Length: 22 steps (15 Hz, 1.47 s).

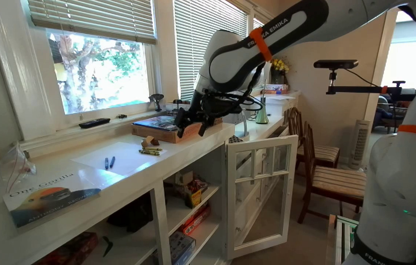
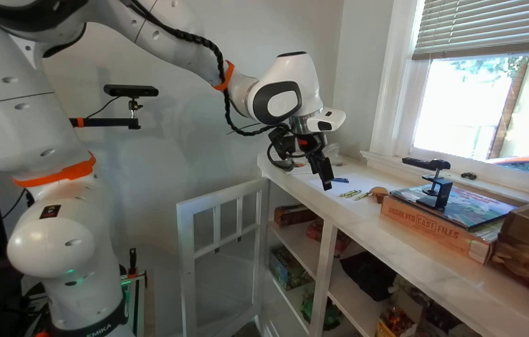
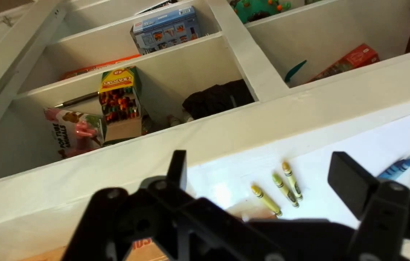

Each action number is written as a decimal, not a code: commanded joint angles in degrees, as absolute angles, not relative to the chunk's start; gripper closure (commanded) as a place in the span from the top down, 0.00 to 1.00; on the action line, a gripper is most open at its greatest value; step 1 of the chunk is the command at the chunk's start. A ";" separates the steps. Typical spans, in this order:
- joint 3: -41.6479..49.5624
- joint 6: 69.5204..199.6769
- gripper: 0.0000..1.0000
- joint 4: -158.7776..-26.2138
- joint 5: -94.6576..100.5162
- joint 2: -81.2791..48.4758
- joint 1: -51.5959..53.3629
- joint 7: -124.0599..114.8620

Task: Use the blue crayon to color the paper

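"Blue crayon [image 1: 106,164]: where do we locate it?"

"We locate it lying on the paper [image 1: 129,154], just beside a second blue stick [image 1: 112,162]. The paper lies flat on the table [image 2: 363,215]. Apart from this pair, we find three yellow-green crayons [image 3: 285,190] on the same sheet."

"In what state do we record the claw [image 1: 191,131]?"

"Raised, jaws spread wide. In the wrist view, we see the yellow-green crayons through the gap between its fingers."

"Which containers do we list in the cabinet?"

"On the upper shelf [image 3: 187,69], we list an open-topped carton [image 3: 118,79] packed with crayons of many colours [image 3: 119,105]. Near it lies a pop tube animals package [image 3: 67,127]. On the shelf below sits a blue box [image 3: 168,34]; its contents are hidden."

"And on the table?"

"We list a clear plastic bag [image 1: 14,162], contents too indistinct to name; a brown box [image 2: 433,229] bearing a flat picture-covered item [image 2: 480,206] and a black clamp [image 2: 437,192]; and a wooden crate [image 2: 526,248], whose reddish-brown contents we see only in part."
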<state>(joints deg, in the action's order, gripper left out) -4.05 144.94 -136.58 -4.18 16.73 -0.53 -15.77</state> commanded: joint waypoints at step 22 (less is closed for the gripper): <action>-6.65 143.30 1.00 -108.09 -0.27 -10.94 6.98 -19.15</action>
